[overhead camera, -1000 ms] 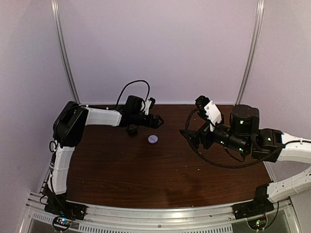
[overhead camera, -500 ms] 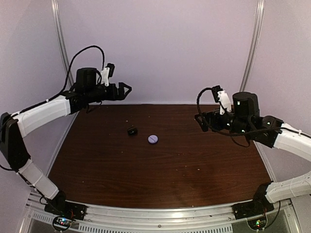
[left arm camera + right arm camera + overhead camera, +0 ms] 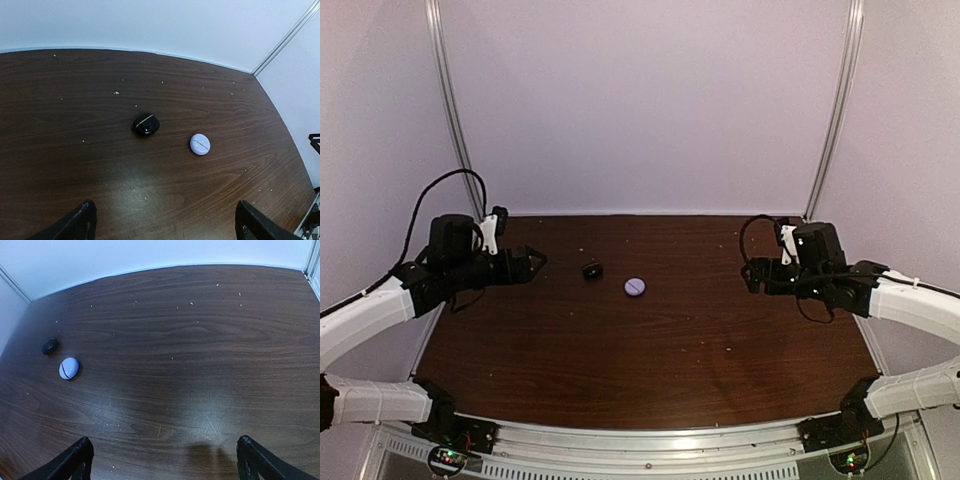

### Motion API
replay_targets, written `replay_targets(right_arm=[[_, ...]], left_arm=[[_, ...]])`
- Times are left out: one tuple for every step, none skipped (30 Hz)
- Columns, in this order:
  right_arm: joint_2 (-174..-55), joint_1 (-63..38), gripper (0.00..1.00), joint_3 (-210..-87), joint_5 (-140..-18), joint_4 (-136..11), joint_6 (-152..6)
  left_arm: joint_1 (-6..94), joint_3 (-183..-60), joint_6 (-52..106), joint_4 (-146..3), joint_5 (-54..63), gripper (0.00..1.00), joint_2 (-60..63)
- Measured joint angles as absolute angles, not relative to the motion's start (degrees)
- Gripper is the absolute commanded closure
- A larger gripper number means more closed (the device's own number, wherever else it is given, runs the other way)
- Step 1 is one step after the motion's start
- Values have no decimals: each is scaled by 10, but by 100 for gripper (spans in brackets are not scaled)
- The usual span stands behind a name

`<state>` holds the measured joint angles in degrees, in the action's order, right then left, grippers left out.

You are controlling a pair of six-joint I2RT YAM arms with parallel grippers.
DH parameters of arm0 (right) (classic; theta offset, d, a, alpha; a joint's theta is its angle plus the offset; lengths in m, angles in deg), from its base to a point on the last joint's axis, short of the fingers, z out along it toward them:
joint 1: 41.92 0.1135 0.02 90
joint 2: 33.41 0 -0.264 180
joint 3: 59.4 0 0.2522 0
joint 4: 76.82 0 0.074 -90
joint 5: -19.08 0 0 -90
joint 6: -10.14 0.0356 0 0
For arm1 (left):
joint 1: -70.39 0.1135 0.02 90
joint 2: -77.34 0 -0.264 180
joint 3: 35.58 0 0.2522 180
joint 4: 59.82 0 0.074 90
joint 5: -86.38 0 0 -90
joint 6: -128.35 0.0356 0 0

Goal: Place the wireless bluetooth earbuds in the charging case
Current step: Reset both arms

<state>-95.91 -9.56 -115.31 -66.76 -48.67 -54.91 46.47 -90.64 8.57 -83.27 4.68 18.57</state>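
Both wide: L gripper (image 3: 534,262), R gripper (image 3: 751,279). L wrist cam shows seam on black case (image 3: 145,125); top doesn't.

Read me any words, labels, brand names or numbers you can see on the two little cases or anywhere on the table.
No text can be read in any view.
Black case: only a thin pale line across its top, no letters.
White case: only a faint curved seam, no print.
Table: pale specks only, no label or sign.
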Motion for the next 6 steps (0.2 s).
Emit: replay_targets(right_arm=[[-959,-96,0,-1142,-668,-490,-543],[-959,-96,0,-1134,-668,-494,-539],[-959,-96,0,-1125,-667,-497,-534],[-959,-96,0,-1118,-667,-499,-530],[-958,-96,0,-1112,-667,-502,-526],[-957,-96,0,-1108,-666,-504,-524]], left_arm=[[465,-895,81,-833,47,2,196],[465,-884,76,-832,47,2,204],[465,-872,70,-832,47,2,211],[465,-867,67,-833,47,2,213],[465,-860,64,-832,47,2,214],[465,-855,61,-832,47,2,214]])
